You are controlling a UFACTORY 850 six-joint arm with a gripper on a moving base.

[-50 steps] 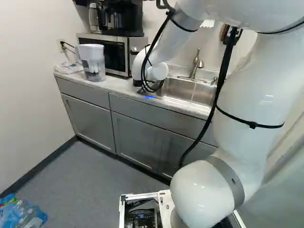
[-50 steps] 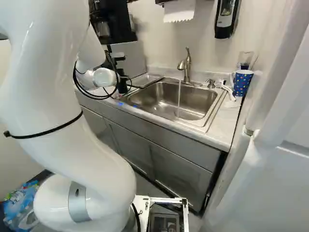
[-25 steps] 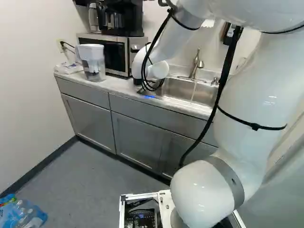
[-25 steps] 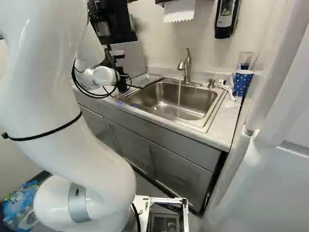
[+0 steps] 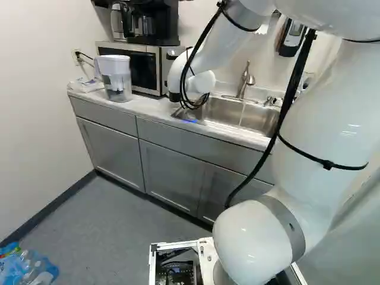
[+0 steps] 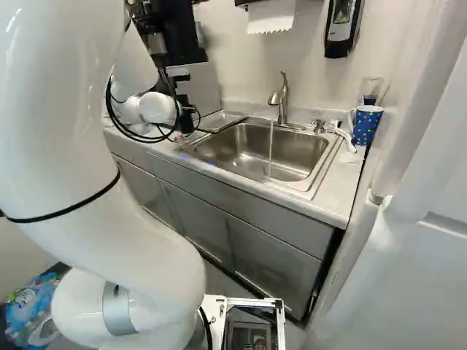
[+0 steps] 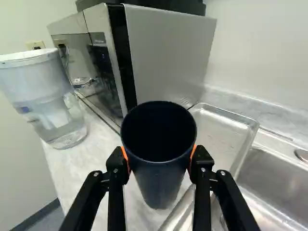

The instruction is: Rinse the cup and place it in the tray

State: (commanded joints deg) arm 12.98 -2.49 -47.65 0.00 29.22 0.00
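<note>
Cup, clasped from both sides in my gripper, sits just beside the metal tray! Water runs into the sink next to that tray. Looks like a carrying step, though I can't tell if it's rinsed; if it isn't, next calls for easing it over to the running water, still held, to rinse it.

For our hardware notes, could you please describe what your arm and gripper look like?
My arm is glossy white, with rounded joints, grey bands, black cables and black ties. The gripper is black, with two fingers, silvery screws and orange pads.
</note>
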